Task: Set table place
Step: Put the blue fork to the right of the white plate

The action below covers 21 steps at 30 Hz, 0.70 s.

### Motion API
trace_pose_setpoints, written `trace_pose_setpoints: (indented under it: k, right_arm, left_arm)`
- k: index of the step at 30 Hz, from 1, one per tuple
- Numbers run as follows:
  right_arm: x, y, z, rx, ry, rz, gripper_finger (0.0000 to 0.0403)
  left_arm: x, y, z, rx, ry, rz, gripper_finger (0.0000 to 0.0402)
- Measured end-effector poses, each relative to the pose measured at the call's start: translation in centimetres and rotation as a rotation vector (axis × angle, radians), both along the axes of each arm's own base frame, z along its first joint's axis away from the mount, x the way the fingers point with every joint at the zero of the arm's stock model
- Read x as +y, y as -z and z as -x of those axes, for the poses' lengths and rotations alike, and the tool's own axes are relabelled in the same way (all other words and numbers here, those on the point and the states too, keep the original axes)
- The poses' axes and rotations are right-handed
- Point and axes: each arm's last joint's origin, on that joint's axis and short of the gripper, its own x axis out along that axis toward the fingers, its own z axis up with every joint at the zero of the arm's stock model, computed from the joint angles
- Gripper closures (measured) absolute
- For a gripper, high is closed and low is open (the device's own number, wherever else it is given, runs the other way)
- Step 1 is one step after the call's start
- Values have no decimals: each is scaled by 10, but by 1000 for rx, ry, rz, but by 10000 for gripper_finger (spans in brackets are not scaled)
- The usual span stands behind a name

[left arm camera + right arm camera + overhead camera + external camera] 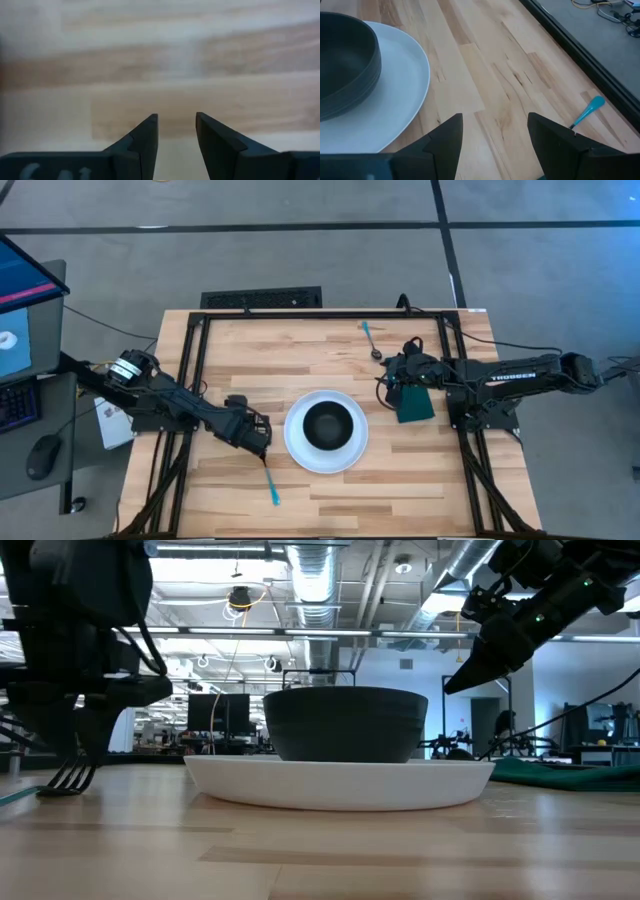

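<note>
The round white plate (297,442) lies at the table's middle with the black bowl (327,425) standing in it; both also show in the low view, plate (340,783) and bowl (345,724). The blue-handled fork (271,483) lies flat left of the plate, its dark tines (66,778) on the wood. My left gripper (258,442) hovers open just over the tines end; the left wrist view (176,125) shows only bare wood between its fingers. My right gripper (392,380) is open and raised (455,680) right of the plate, over the dark green napkin (416,404). The spoon (371,337) lies near the far edge.
The table's black frame (190,380) runs along its edges, with bare wood in front of the plate (350,495). A laptop (25,310), a mouse (42,455) and cables sit off the table's left side. The spoon's blue handle (588,110) lies close to the far-right frame.
</note>
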Motion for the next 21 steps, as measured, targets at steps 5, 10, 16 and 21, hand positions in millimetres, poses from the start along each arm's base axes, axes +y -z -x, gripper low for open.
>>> trace_pose_setpoints:
  k: [5,10,16,21]
  right_arm:
    - [0,0,0,0,0,0,154]
    - [0,0,0,-6,10,-13,154]
    - [0,0,0,-20,34,-44,154]
    - [0,0,0,-36,61,-77,154]
  left_arm:
    - [6,-19,5,-62,52,-49,279]
    - [11,-54,14,-256,135,-149,279]
    - [14,-89,34,-416,274,-253,279]
    - [11,-103,48,-487,408,-269,279]
